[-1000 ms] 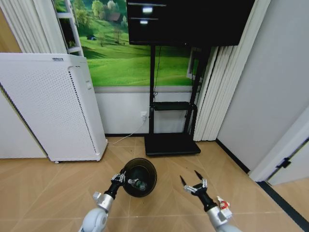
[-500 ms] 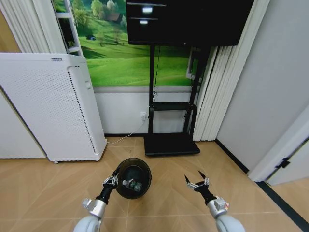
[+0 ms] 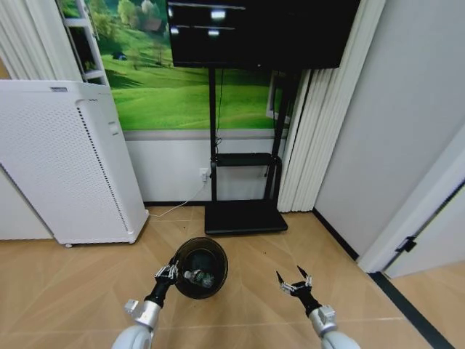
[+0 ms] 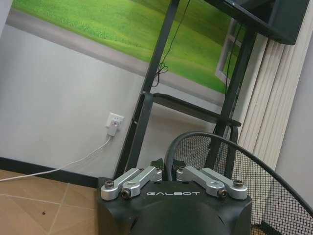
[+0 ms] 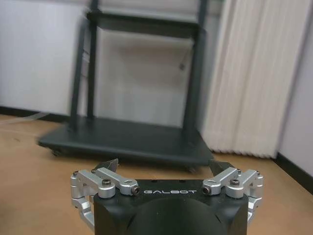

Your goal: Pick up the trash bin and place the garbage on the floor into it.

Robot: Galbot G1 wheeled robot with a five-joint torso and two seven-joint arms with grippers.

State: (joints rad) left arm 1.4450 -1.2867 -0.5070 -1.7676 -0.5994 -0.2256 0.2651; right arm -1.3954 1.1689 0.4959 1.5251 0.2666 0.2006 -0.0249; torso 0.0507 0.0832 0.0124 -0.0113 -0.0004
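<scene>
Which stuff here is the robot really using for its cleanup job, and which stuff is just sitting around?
For the job:
- trash bin, gripped at its rim by the left gripper
- plastic bottle, inside the bin
- right gripper, open, holding nothing

Just sitting around:
- white air purifier
- TV stand
- curtain

The trash bin [image 3: 200, 267] hung low in the head view, and what lay inside it was too small to name beyond a clear bottle [image 3: 197, 277] with a green label. In the left wrist view, the bin's mesh ran off the right and lower edges, and the left gripper [image 4: 167, 171] had its fingertips hidden behind its own housing. The TV stand [image 5: 124, 138] looked smeared in the right wrist view.
</scene>
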